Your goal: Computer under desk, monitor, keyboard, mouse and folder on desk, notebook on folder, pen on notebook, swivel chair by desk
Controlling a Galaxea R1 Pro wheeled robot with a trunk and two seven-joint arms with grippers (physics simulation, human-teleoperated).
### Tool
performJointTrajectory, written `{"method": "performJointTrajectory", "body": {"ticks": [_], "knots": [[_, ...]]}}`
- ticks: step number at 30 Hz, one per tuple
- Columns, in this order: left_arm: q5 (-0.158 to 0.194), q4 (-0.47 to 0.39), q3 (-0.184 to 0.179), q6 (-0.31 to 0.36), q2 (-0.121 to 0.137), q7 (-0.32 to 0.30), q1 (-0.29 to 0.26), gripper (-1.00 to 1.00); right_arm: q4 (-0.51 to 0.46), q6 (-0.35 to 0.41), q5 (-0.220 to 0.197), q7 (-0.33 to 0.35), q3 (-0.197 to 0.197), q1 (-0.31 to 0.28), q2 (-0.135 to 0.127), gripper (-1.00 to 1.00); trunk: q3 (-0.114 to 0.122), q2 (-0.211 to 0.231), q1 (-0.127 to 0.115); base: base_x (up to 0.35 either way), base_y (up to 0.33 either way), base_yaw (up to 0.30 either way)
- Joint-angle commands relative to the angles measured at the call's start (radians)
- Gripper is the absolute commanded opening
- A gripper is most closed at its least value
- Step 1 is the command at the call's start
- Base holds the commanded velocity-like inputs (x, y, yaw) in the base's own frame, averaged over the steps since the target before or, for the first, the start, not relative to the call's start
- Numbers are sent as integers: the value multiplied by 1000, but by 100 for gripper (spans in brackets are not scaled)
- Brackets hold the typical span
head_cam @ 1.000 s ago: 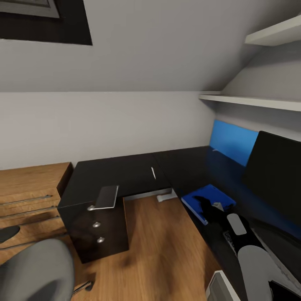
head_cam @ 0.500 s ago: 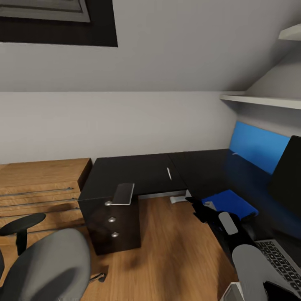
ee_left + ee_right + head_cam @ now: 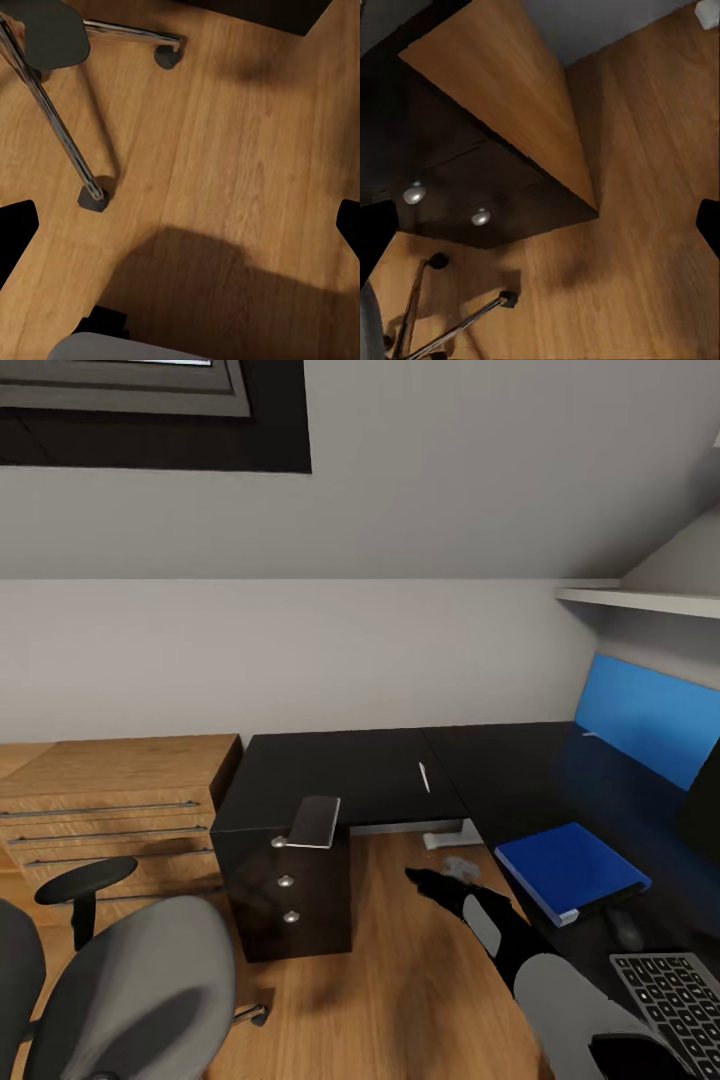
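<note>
The bright blue folder (image 3: 570,868) lies flat on the glossy black desk (image 3: 340,765), with the mouse (image 3: 627,928) and the keyboard (image 3: 678,995) nearer me. A sliver of the monitor (image 3: 708,800) shows at the right edge. A white pen (image 3: 424,777) lies at the desk's corner, and a grey notebook (image 3: 313,821) overhangs the drawer unit. The grey swivel chair (image 3: 140,990) stands at the lower left. My right gripper (image 3: 428,880) (image 3: 540,232) hangs open and empty over the floor, left of the folder. Open and empty too, my left gripper (image 3: 180,232) hovers above the chair's chrome legs (image 3: 56,124).
Black drawers with silver knobs (image 3: 286,881) (image 3: 414,193) stand under the desk's left end. A low light-wood cabinet (image 3: 110,790) sits against the wall to their left. A blue panel (image 3: 650,715) and a white shelf (image 3: 640,600) are on the right wall. Wood floor (image 3: 400,980) lies between chair and desk.
The head view has swung left, so everything shifted right in the picture. My right gripper has drawn back from above the folder to over the floor; the folder stays on the desk.
</note>
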Motion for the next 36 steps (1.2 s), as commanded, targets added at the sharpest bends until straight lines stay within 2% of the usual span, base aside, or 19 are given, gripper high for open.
{"method": "performJointTrajectory", "body": {"ticks": [1, 4, 5, 7, 10, 19, 28, 36], "knots": [[10, -2, 2, 0, 0, -7, 0, 100, 24, -45, 14, 1, 10, 0, 4, 100, -1, -1, 0, 0, 0, 13], [10, -2, 3, 0, 0, -7, 0, 100, 90, -190, 61, 1, 32, 0, 17, 100, -1, -1, 0, 0, 0, 8], [10, -2, 3, 0, 0, -7, 0, 100, 126, -275, 86, 1, 41, 0, 25, 100, -1, -1, 0, 0, 0, 4], [10, -2, 3, 0, 0, -7, 0, 100, 165, -363, 112, 1, 49, 0, 33, 100, -1, -1, 0, 0, 0, 3], [10, 0, 4, 0, 0, -6, 0, 100, 195, -426, 133, 1, 53, 0, 38, 100, -1, -1, 0, 0, 0, 1], [10, 23, 5, 1, 2, -4, 0, 100, 315, -459, 155, 0, 55, 0, 40, 100, -1, -1, 0, 0, 0, 0], [10, 27, 5, 8, 2, -2, 0, 100, 428, -480, 158, -1, 53, 5, 36, 100, -1, -1, 0, 0, 0, 0], [11, 52, 5, 10, 2, -2, 0, 100, 446, -502, 157, -6, 52, 83, 34, 100, -1, -1, 0, 0, 0, 0]]}}
